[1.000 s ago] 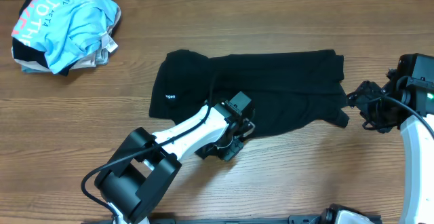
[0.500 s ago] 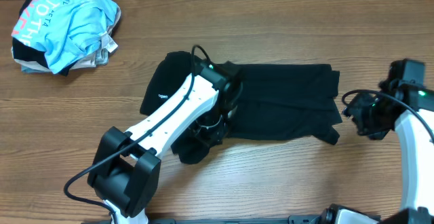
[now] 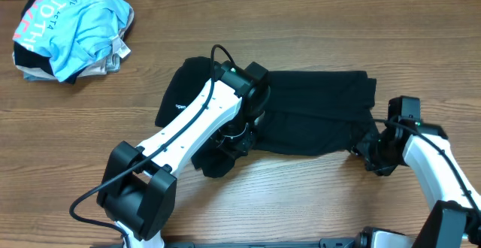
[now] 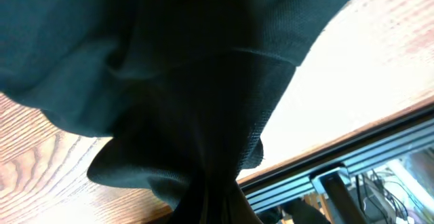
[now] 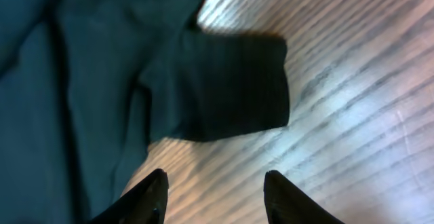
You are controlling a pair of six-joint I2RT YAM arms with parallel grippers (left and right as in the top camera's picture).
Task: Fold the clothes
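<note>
We are partway through: the soft black collared polo shirt is lying roughly doubled on the table (one sleeve loose). Our left end effector is clenching its fabric; the right end effector is hovering released.

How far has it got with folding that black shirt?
Roughly midway, I'd say. Done: the black shirt lies roughly doubled on the table, so a first fold looks made. In hand: the left claw has a bunch of its near edge pinched and lifted; the right claw is open over a loose corner flap. Left: folding the shirt into a compact stack.
</note>
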